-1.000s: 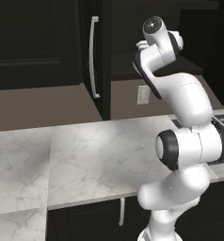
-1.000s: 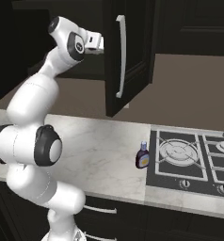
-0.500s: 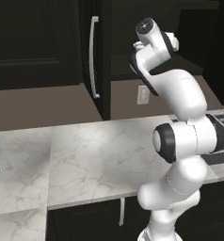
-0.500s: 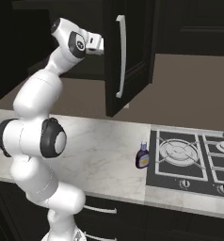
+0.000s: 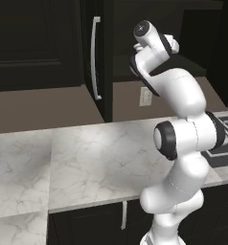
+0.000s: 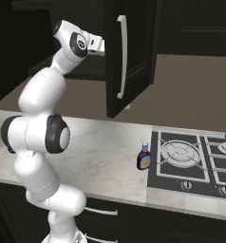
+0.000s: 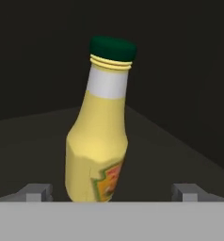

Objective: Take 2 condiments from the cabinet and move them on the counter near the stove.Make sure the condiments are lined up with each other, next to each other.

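Gripper (image 7: pixel 112 190) reaches into the dark cabinet (image 6: pixel 129 57), jaws spread wide apart, one fingertip (image 7: pixel 37 192) on each side of the yellow bottle (image 7: pixel 99 141); no contact visible; bottle stands on the inner shelf (image 7: pixel 180 155), green cap up, tilted in the hand view. Open door with silver bar handle (image 6: pixel 121 57) hangs beside the arm; purple-brown bottle (image 6: pixel 144 156) stands on the marble counter (image 6: pixel 100 156), just left of the stove (image 6: pixel 191 161); a wall outlet (image 5: pixel 145 96) sits behind the arm

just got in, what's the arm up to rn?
The arm is reaching into the open dark cabinet. Its gripper is open, fingertips on either side of the yellow bottle on the shelf, not closed on it. The purple-brown bottle already stands on the counter, beside the stove.
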Robot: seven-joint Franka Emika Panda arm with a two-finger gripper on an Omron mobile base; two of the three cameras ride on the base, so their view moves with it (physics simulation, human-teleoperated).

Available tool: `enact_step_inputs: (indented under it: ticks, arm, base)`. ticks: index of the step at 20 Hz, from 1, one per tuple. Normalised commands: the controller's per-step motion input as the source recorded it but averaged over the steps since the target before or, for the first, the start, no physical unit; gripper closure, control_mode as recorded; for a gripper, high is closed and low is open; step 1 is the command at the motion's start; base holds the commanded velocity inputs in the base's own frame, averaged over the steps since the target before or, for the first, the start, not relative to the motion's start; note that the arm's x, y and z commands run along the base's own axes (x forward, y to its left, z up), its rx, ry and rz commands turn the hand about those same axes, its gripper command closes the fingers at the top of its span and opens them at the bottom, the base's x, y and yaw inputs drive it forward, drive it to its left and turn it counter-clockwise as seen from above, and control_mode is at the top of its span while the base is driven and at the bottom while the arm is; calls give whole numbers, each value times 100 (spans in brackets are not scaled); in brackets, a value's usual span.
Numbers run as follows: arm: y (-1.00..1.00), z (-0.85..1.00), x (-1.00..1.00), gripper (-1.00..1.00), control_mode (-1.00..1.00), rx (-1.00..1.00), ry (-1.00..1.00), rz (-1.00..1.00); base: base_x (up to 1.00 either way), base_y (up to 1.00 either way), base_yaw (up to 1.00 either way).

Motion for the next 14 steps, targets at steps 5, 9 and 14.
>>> enact_step_inputs:
  ticks: [5, 9, 14]
  arm:
    - [0, 0, 15, -100, -100, 0, 0, -6]
    - [0, -1, 10, -100, -100, 0, 0, -5]
    - [-4, -2, 1, -100, -100, 0, 0, -4]
  base:
    - [0, 0, 0]
    - [0, 0, 0]
    - [0, 0, 0]
